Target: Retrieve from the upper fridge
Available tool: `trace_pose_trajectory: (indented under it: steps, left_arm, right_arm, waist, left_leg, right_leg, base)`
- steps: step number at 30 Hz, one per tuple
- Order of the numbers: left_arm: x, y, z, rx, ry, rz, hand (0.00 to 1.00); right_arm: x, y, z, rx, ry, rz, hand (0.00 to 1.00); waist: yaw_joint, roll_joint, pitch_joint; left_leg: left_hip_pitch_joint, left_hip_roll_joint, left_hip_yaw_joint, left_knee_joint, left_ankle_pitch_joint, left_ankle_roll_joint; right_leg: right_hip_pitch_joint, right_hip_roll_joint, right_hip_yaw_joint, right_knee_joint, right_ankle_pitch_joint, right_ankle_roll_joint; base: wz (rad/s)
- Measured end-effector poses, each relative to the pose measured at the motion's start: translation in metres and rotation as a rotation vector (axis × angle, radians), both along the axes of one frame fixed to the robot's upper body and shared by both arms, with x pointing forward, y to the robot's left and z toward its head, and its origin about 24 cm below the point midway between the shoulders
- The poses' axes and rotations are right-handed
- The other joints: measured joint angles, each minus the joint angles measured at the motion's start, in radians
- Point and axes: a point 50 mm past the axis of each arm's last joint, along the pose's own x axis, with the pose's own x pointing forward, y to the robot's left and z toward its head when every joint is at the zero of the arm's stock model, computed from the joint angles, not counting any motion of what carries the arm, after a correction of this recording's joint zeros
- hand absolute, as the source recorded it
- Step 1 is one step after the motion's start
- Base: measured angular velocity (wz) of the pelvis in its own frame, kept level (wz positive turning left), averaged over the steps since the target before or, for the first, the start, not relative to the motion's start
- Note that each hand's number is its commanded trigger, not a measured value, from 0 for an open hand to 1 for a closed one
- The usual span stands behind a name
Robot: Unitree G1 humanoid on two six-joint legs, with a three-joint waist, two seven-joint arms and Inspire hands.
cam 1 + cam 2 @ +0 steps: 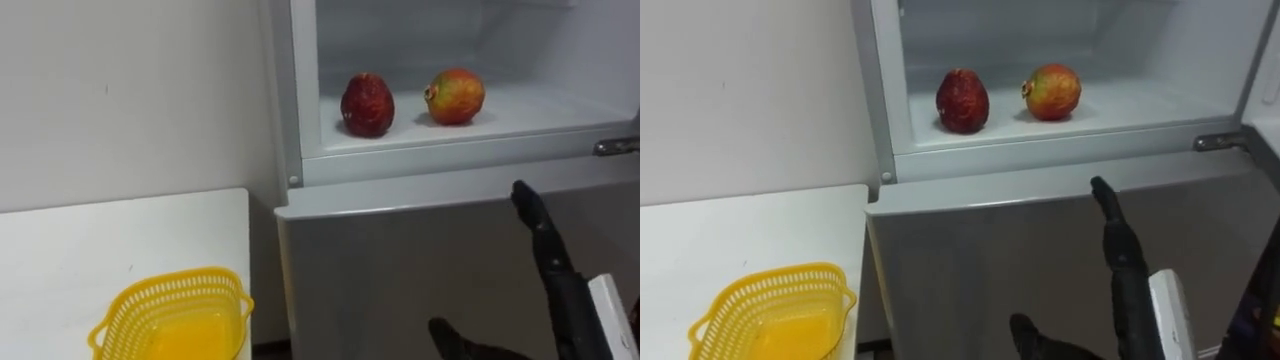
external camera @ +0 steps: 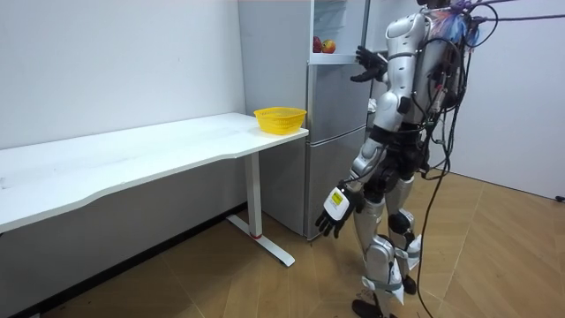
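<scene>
A yellow mesh basket (image 1: 150, 292) sits empty at lower left on the white table (image 1: 90, 230), probably ready to take whatever is retrieved. At upper centre the open upper fridge compartment (image 1: 540, 112) holds a dark red fruit (image 1: 367, 104) and, just right, a red-and-yellow fruit (image 1: 455, 96), both untouched. At lower right the right hand (image 1: 548, 255) rises with fingers straight and empty, likely reaching for them. In the room view the left hand (image 2: 334, 210) hangs relaxed by the thigh.

Silver body, dark cables, black right hand (image 1: 548, 250)
</scene>
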Motion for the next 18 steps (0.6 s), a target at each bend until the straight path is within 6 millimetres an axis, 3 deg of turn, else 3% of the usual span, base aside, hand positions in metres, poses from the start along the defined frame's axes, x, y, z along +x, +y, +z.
trace_pose_trajectory:
  steps: [11,16,18]
  left_arm:
    - [0.003,0.007,0.001,-0.002,0.006,-0.010,0.00]
    - [0.005,0.011,0.002,0.012,0.012,-0.027,0.00]
    - [0.003,0.013,0.003,0.013,0.016,-0.022,0.00]
  right_arm:
    - [0.001,0.001,0.020,-0.010,-0.163,-0.054,0.00]
    - [0.013,-0.002,0.044,-0.037,-0.288,-0.050,0.00]
    - [0.016,-0.003,0.053,-0.046,-0.329,-0.051,0.00]
  waist:
    - [0.011,-0.026,-0.0001]
    - [0.026,-0.043,0.0033]
    - [0.033,-0.051,0.0012]
  left_leg:
    - [0.000,0.000,-0.011,-0.001,0.000,0.000]
    - [0.003,0.001,-0.030,0.000,0.002,-0.002]
    - [0.003,0.000,-0.038,0.000,0.002,-0.002]
  right_leg:
    - [0.013,-0.002,-0.026,-0.018,0.000,0.001]
    - [0.028,-0.004,-0.059,-0.022,0.000,0.001]
    - [0.037,-0.004,-0.065,-0.033,0.001,0.001]
  base:
    - [0.03]
    - [0.09]
    - [0.15]
